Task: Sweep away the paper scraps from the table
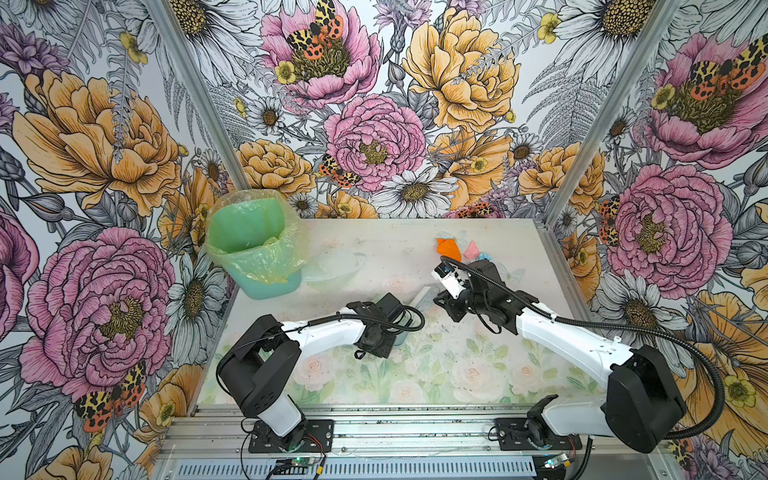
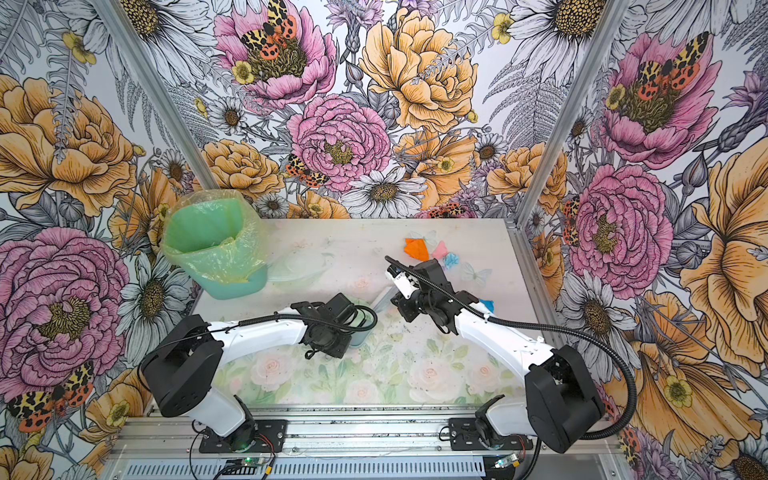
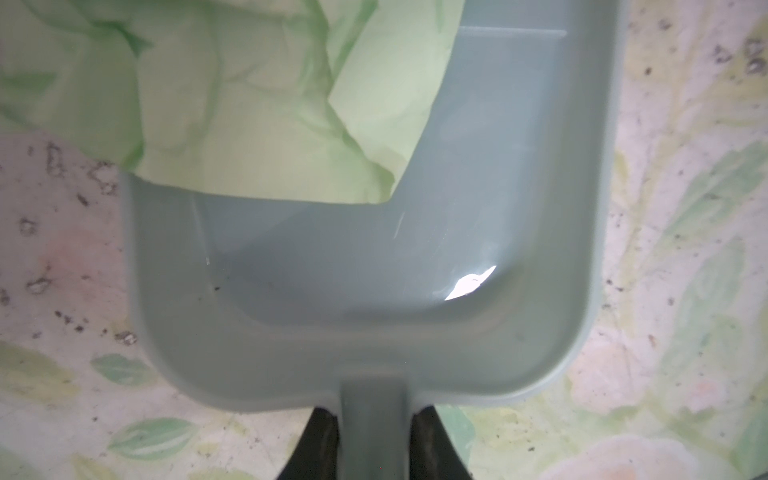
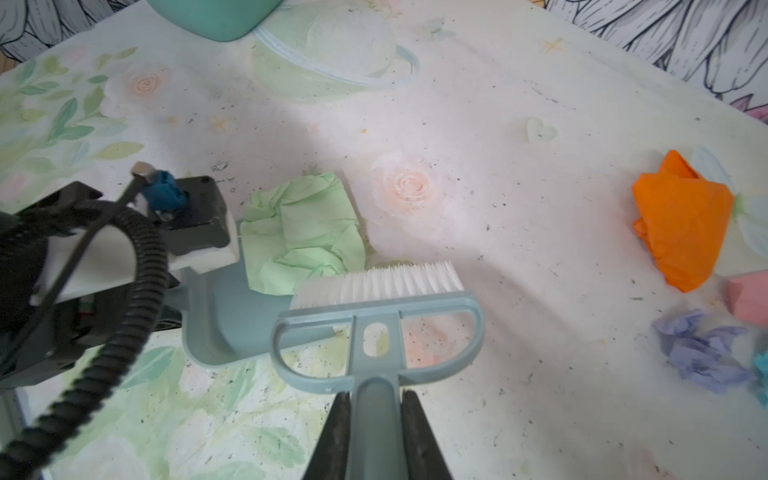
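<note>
Grey-blue moulded plastic forms the smooth, glossy dustpan [image 3: 374, 291], a shallow scoop with rounded corners and a raised rim, lying flat near the middle of the table [image 1: 374, 249], whose whitish top carries faded roses and leaves and many dark specks. The left gripper [image 3: 376, 436] is clamped on the pan's narrow handle, one black finger on each side. A pale green crumpled paper wad [image 4: 299, 232], soft and creased, lies half inside the pan and spills over its open mouth. The right gripper [image 4: 376, 432] is pinched on the stem of a grey plastic hand brush [image 4: 386, 302] with an open loop frame and stiff white bristles; the bristle tips seem to touch the green wad's edge. Four other paper scraps sit toward the far right corner: an orange folded wad [image 4: 681, 220], a pink one [image 4: 748, 301], a lilac one [image 4: 702, 353] and a light blue one [image 2: 451, 260], all close together; a darker blue one lies apart, nearer, by the right arm. In both top views the arms' wrists cover most of the pan and brush. At the far left corner stands a mint green plastic bin [image 1: 274, 286] lined with a thin, yellowish, crinkled bag.
</note>
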